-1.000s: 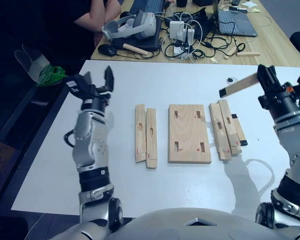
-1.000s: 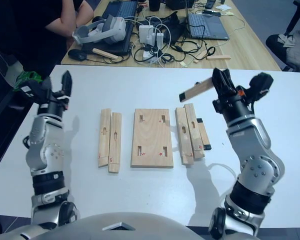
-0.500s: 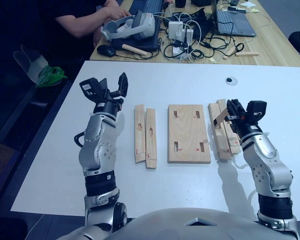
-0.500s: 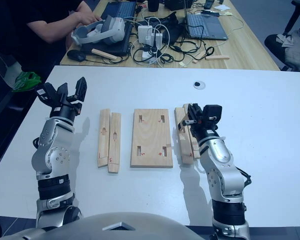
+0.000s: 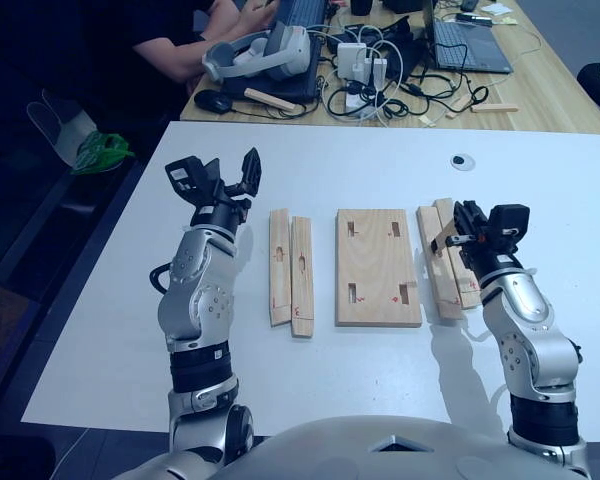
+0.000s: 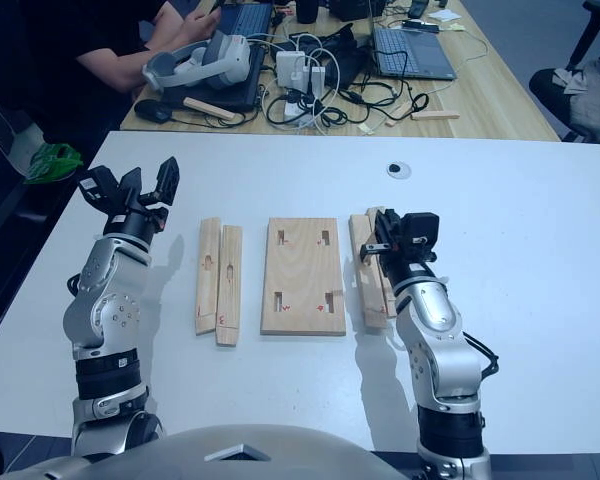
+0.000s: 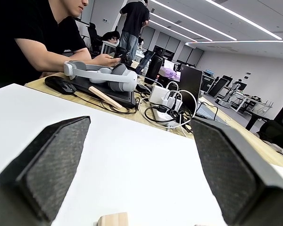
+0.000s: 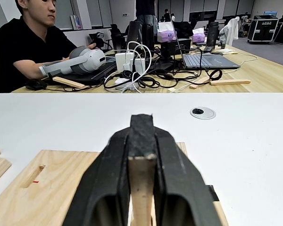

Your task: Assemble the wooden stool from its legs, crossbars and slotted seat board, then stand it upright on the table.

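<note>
Seat board red-marked, unreadable; right gripper clamps crossbar.

Seat board (slotted) flat on table, left pincer spread, right pincer clamping crossbar

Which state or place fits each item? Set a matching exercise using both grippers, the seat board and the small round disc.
Things:
1. left gripper
2. right gripper
3. seat board
4. round disc

States or places:
A. lying flat, middle of the table
B. shut on a wooden piece
C. far right part of the table
D. open, holding nothing

Pairs: 1-D, 2-B, 3-A, 4-C
</note>
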`<state>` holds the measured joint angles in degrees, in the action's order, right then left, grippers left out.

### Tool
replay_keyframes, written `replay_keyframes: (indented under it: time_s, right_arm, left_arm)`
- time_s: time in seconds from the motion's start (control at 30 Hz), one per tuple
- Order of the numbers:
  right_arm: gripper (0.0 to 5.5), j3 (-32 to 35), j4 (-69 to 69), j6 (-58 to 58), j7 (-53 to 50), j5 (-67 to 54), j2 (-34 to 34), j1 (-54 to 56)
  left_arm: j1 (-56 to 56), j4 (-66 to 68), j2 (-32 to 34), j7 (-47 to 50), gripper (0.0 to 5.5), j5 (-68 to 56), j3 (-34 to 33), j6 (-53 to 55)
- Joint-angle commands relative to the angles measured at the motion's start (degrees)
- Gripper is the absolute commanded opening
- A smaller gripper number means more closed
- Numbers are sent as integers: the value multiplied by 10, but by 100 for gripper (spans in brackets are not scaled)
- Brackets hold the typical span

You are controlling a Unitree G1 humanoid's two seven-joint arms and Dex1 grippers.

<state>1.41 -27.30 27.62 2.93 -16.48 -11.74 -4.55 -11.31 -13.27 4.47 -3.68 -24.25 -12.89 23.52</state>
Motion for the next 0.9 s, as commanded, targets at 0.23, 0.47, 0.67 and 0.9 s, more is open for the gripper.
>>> replay_keyframes:
  time_s: [0.23,0.47,0.67,0.9]
  right_arm:
    - [40,14,-25,34,11,9,-9,-15]
    - [40,22,1,2,14,29,-2,1]
    - [40,21,19,93,37,-25,14,-16]
    - [39,-2,9,3,41,37,-12,1]
  left_arm:
    - [5,-3,3,0,392,4,3,0]
    - [4,-2,4,-1,392,3,5,2]
    - [4,0,4,-3,392,2,7,3]
    - [8,3,2,-3,392,5,8,-1]
